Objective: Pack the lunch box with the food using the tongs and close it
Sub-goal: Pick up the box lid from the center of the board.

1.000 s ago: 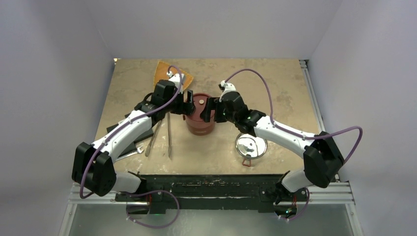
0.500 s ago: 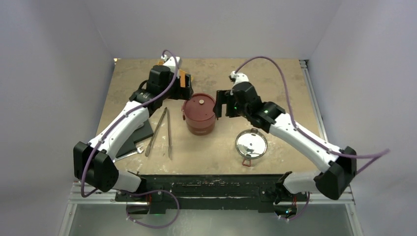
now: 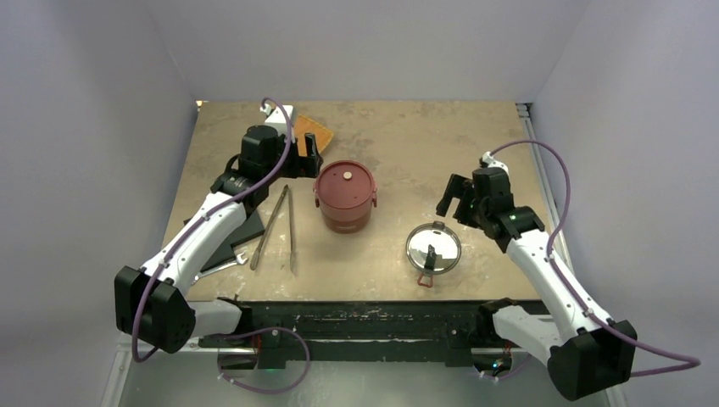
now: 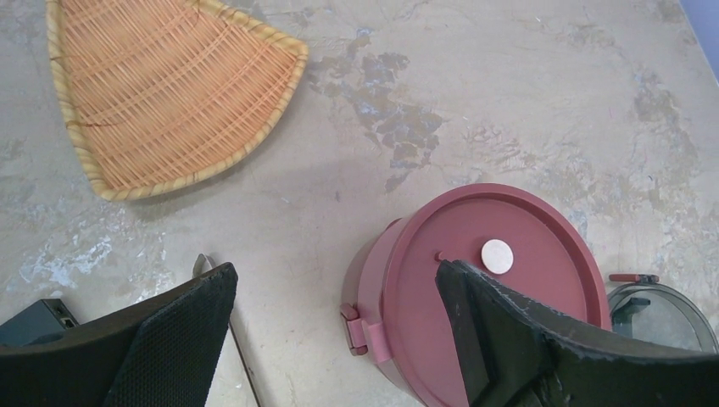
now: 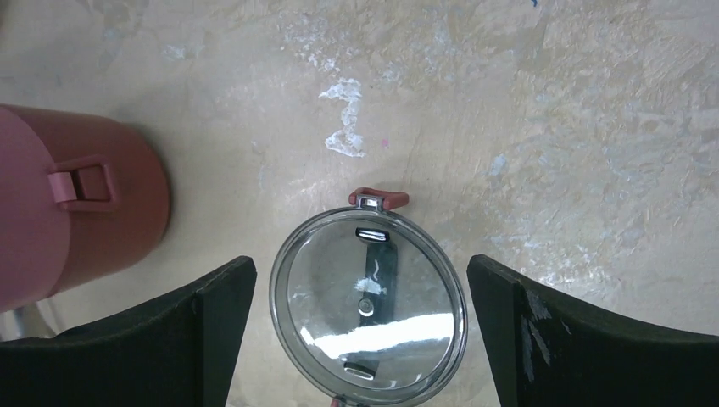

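Above the mottled tan tabletop (image 3: 398, 153), the left claw (image 4: 335, 275) and the right claw (image 5: 360, 263) both gape wide, holding nothing; pale walls (image 3: 365, 51) enclose it.

— What did we find on the table (image 3: 475, 144)?
— It was a mottled tan top. Near its middle we saw the lunch box (image 3: 345, 203) standing stacked and upright. The tongs (image 3: 291, 229) lay just left of it, and the smoky clear lid (image 3: 433, 248) lay apart on its right.
— And further off?
— We noted a woven orange tray (image 4: 161, 93) at the far left, with a wrench (image 3: 229, 264) and a black slab (image 3: 246, 229) near the left edge.
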{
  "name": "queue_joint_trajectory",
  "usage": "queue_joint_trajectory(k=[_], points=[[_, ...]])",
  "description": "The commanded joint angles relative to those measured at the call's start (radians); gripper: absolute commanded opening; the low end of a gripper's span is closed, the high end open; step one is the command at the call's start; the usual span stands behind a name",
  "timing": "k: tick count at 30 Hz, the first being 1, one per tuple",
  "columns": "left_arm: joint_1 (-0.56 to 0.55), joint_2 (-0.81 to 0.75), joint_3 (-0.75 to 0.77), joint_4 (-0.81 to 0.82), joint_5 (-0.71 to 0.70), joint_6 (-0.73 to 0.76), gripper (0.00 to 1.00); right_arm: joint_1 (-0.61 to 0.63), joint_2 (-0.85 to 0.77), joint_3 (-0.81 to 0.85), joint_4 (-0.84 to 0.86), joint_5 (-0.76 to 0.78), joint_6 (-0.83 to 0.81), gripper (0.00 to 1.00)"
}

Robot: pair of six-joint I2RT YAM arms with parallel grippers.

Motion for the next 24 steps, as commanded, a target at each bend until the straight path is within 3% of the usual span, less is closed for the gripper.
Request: queue_joint_trajectory(k=[1,11,24], points=[[0.002,-0.036,-0.006,0.054,0.040,-0.017,0.90,-0.069,-0.059,-0.032,0.041,-0.082,0.106,0.99],[0.002,-0.042,-0.006,0.058,0.066,-0.024,0.90,-0.166,-0.078,-0.206,0.073,-0.029,0.322,0.92],[0.002,-0.034,-0.009,0.058,0.080,-0.032,0.90,-0.172,-0.096,-0.396,0.197,-0.211,0.408,0.80]])
